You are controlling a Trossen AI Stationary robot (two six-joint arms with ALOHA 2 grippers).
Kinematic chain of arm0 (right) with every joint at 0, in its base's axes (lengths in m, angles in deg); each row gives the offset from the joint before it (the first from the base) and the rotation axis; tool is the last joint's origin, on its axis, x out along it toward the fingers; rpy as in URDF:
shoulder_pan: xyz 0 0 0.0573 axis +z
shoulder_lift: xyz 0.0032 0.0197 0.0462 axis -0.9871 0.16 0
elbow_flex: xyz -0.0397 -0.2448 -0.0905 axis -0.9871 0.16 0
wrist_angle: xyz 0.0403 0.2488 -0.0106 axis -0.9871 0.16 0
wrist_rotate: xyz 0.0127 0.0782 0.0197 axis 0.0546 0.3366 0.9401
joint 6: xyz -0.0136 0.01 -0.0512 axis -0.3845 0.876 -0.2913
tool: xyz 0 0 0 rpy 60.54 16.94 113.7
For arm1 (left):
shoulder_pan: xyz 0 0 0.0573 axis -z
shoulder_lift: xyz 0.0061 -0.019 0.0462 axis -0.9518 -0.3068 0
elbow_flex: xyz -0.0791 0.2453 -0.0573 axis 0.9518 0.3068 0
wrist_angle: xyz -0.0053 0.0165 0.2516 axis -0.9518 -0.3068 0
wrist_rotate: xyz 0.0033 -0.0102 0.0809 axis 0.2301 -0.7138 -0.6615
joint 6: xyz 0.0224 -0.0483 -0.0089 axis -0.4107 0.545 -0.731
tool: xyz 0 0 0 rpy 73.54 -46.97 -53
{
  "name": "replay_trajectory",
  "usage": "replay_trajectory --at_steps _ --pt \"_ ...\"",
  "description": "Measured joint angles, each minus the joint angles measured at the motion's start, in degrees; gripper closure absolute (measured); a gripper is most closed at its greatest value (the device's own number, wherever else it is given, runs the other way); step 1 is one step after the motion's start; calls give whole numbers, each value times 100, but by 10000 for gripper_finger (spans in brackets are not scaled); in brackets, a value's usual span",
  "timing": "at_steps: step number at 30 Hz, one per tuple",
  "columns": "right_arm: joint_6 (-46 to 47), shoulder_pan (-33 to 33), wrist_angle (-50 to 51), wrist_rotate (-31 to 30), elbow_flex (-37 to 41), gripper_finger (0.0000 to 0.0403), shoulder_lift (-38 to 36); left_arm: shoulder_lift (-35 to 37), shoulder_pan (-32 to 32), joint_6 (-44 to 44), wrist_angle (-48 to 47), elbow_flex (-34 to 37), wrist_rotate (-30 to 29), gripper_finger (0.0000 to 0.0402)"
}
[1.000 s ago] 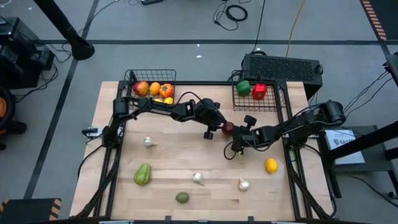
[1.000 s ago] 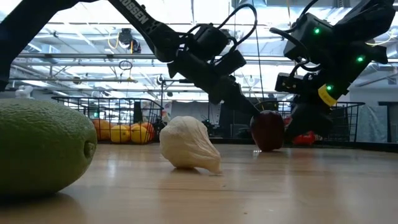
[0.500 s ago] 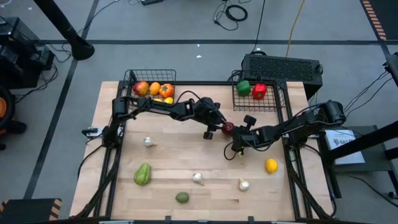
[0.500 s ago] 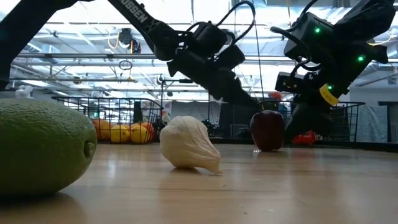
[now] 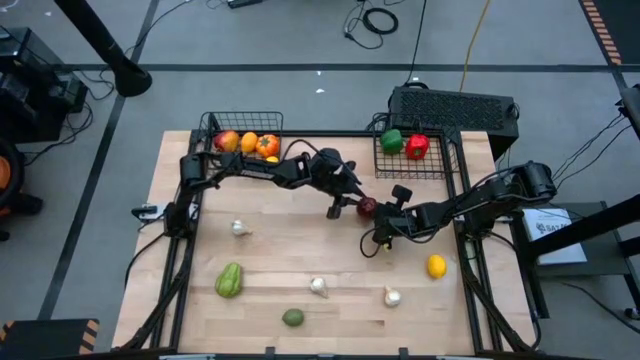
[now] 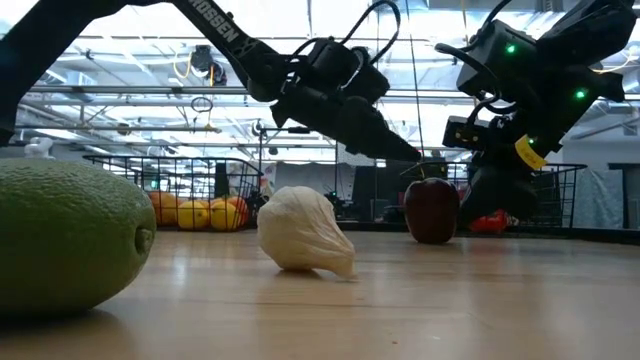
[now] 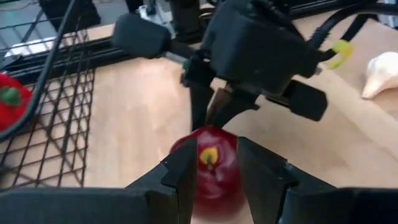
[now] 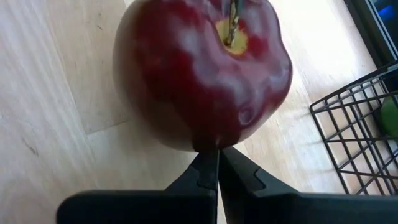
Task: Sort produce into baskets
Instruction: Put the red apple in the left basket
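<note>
A dark red apple (image 5: 367,206) stands on the table's middle, stem up (image 6: 431,210). My left gripper (image 5: 348,201) hovers just above and to the left of it, open, slanting down; its fingers frame the apple (image 7: 214,165) in the left wrist view without touching it. My right gripper (image 5: 384,222) is shut at the apple's right side. Two wire baskets stand at the far edge. The left one (image 5: 243,125) holds orange, yellow and red fruit. The right one (image 5: 440,165) holds a green pepper (image 5: 392,141) and a red pepper (image 5: 417,147). My right gripper's shut fingertips (image 8: 208,163) meet the apple's lower side wall (image 8: 202,140), coming slanting down from the table's right. The apple rests upright on the table.
Loose on the near half lie a yellow citrus (image 5: 436,265), garlic bulbs (image 5: 240,228) (image 5: 318,287) (image 5: 392,296) and green pieces (image 5: 229,280) (image 5: 292,318). A black vented box (image 5: 455,108) stands behind the right basket.
My left gripper has risen a little off the apple's top and tipped closer to level, its fingertips now above the stem; its gap has not changed. The apple has stayed on the table.
</note>
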Motion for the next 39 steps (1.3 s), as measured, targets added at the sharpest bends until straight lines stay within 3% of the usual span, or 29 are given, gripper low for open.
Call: replay_trajectory --at_steps 7,19,39 --pt "0 0 -10 4 0 403 0 -309 -84 200 385 -2 554 276" --pt "-22 -2 -36 24 0 403 0 -666 -114 336 857 -9 619 263" --pt "-24 -1 -23 49 4 403 0 -803 -122 614 1169 -13 532 378"
